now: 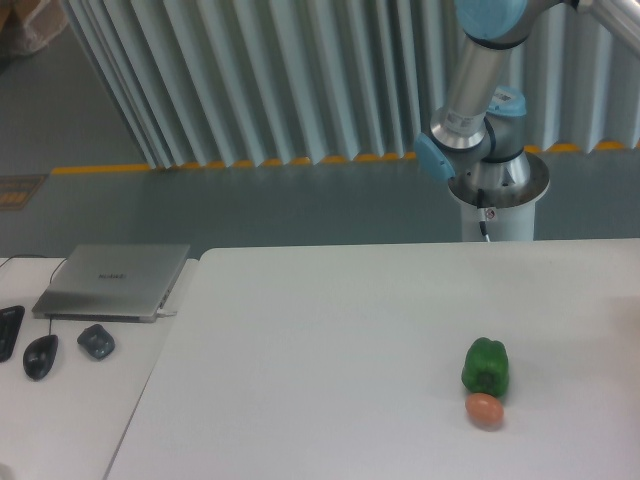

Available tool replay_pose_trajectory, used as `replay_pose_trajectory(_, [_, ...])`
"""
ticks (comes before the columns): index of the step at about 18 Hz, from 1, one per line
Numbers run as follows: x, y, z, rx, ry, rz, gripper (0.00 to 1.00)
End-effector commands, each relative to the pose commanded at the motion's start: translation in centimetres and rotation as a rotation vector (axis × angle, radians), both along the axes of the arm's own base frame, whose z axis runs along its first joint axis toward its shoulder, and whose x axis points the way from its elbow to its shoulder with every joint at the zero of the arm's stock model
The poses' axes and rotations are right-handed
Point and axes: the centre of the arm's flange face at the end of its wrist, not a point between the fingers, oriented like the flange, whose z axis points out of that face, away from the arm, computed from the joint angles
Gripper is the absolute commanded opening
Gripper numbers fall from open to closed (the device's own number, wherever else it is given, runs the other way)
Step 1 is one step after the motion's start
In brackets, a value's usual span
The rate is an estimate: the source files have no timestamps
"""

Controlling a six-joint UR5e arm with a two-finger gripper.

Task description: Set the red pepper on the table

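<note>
Progress: none can be confirmed. Table (330, 340) is recorded bearing 1 green pepper (486, 367) and 1 orange-brown egg-shaped object (484, 410), touching or nearly so. No red pepper is seen anywhere in view. Arm (470, 90) is shown only in part; its gripper lies outside the view, so its state cannot be told. Placement is judged still outstanding.

One green pepper (486, 367), one orange-brown egg (484, 410), one laptop (114, 281) — two mice (41, 355).

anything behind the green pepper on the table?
Only bare table shows behind the green pepper. The orange-brown egg-shaped object sits in front, touching it. No red pepper or hand in view.
</note>
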Motion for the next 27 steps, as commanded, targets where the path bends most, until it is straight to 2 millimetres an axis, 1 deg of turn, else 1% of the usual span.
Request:
replay_pose_trajectory(5, [-0.2,-0.2,-0.9,-0.008,-0.013,0.005,1.00])
replay_pose_trajectory(8, [-0.3,-0.3,-1.0,-0.009,-0.015,0.005,1.00])
replay_pose_trajectory(9, [-0.4,-0.3,-1.1,-0.009,-0.015,0.007,0.94])
replay_pose_trajectory(10, [-0.4,-0.6,-1.1,-0.011,-0.017,0.011,0.77])
replay_pose_trajectory(13, [-0.5,-0.7,-1.0,-0.014,-0.017,0.012,0.55])
replay_pose_trajectory(14, [-0.5,-0.7,-0.9,-0.014,-0.015,0.012,0.51])
replay_pose_trajectory(16, [-0.5,-0.6,-0.8,-0.013,-0.014,0.012,0.49])
replay_pose_trajectory(17, [-0.7,-0.5,-0.5,-0.015,-0.008,0.012,0.43])
replay_pose_trajectory(20, [-0.4,0.1,0.2,-0.010,-0.022,0.012,0.43])
replay_pose_trajectory(21, [-0.4,1.0,2.2,-0.007,-0.057,0.011,0.43])
replay_pose_trajectory(22, [-0.2,1.7,3.0,0.020,-0.073,0.033,0.43])
replay_pose_trajectory(25, [0.5,2.3,4.6,0.076,-0.098,0.044,0.43])
replay_pose_trajectory(26, [0.7,2.9,6.3,0.102,-0.122,0.041,0.43])
replay_pose_trajectory(27, [0.9,3.1,6.7,0.098,-0.134,0.038,0.43])
